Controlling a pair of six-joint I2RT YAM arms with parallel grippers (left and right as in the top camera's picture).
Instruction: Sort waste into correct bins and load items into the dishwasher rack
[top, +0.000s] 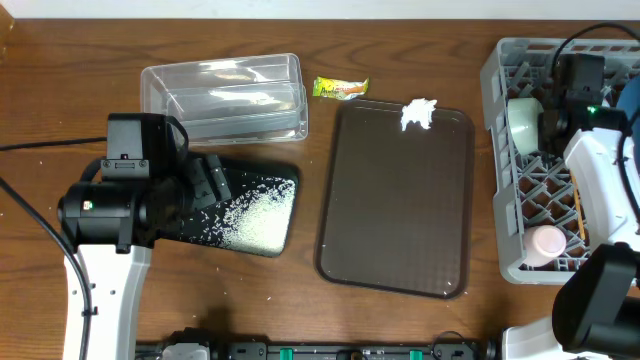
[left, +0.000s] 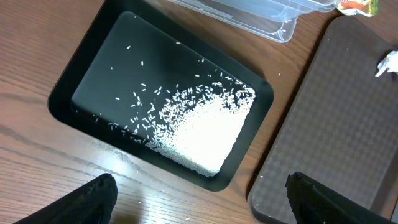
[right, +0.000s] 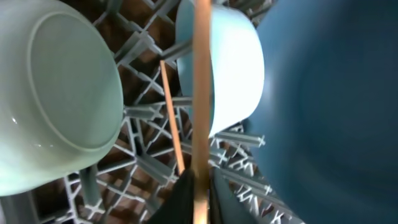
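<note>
Above dishwasher rack (top: 500, 160), right gripper (right: 200, 200) clamped on chopstick (right: 201, 93), left gripper (left: 202, 198) gaping empty: lower flat beside light blue bowl (right: 235, 68), release.

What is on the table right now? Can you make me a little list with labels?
rice: piled in the black tray
tissue: on the brown tray, far corner
snack wrapper: on the table, beside the clear tub
rack: holds pale green bowl, light blue bowl, blue plate, pink cup
left gripper: open, above the black tray
right gripper: shut on a chopstick, over the rack
second chopstick: lying in the rack
</note>
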